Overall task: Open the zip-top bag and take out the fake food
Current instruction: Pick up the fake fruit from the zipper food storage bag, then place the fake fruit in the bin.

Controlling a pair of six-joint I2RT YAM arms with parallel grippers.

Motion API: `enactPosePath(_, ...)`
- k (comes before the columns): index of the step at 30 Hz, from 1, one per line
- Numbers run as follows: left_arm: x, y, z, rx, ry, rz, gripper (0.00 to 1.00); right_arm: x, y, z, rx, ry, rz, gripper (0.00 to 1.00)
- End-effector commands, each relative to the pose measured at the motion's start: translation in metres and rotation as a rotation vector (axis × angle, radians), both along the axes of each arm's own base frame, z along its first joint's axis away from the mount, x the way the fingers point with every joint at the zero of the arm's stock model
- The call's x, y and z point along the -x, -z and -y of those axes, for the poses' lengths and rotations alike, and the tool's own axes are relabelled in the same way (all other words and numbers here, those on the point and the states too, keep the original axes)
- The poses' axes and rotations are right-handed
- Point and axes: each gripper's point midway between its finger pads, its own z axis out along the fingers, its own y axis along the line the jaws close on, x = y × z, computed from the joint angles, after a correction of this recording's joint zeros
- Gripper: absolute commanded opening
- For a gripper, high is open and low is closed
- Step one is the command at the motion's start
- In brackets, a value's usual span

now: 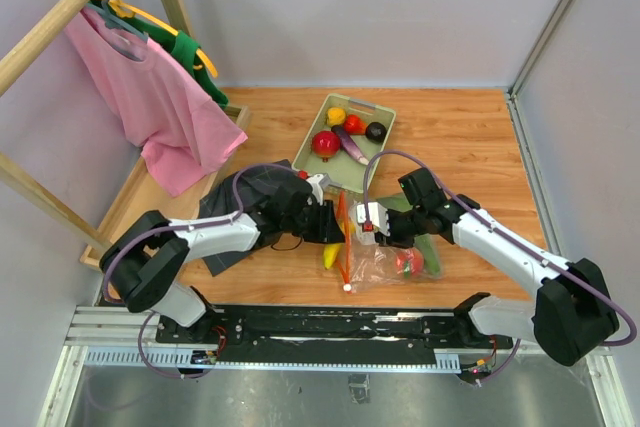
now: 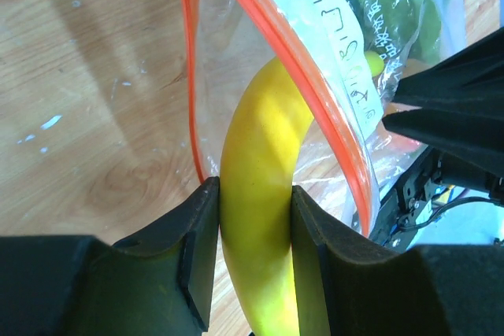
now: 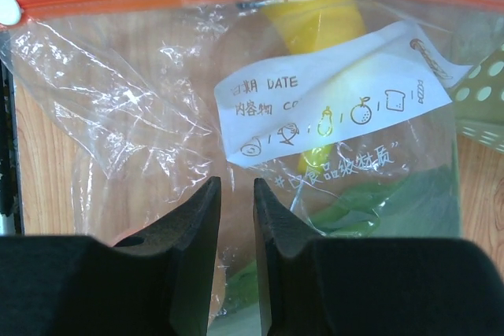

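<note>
Yellow banana (image 2: 260,194), one, in left jaws, one zip-top bag (image 3: 142,100)

One zip-top bag (image 1: 382,267), one tray (image 1: 380,112), one pink shirt (image 1: 150,107), eight toy foods (image 1: 325,143) (five on the tray, one a banana (image 2: 260,194))

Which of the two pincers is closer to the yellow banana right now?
Left. The left pincer is clamped around the banana at the mouth of the zip-top bag. The right pincer is part open at the bag's clear plastic near the white label, apart from the banana.
</note>
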Motion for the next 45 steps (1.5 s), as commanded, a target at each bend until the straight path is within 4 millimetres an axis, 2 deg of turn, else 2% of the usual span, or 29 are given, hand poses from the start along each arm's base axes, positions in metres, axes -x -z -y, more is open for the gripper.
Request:
enactPosePath(1,-0.002,-0.006,-0.022,-0.089,-0.024,0.056,0.21,-0.005,0.003,0.006,0.022,0.011,0.016,0.25)
enactPosePath(12,-0.001,-0.003,-0.066,-0.247,-0.112,0.099,0.21,-0.007,-0.001,0.008,0.014,0.026,0.020,0.26)
enactPosePath(21,-0.001,-0.020,-0.093,-0.303,-0.190,0.151,0.21,-0.005,-0.005,0.008,-0.003,0.025,0.010,0.29)
enactPosePath(26,0.004,-0.022,-0.112,-0.359,-0.230,0.159,0.21,-0.005,-0.008,0.008,-0.011,0.026,0.017,0.30)
enactPosePath(33,0.003,-0.040,-0.137,-0.404,-0.311,0.206,0.21,-0.005,-0.012,0.010,-0.023,0.030,0.018,0.31)
enactPosePath(45,-0.012,-0.081,-0.141,-0.342,-0.394,0.309,0.21,-0.010,-0.024,0.016,-0.061,0.061,0.042,0.33)
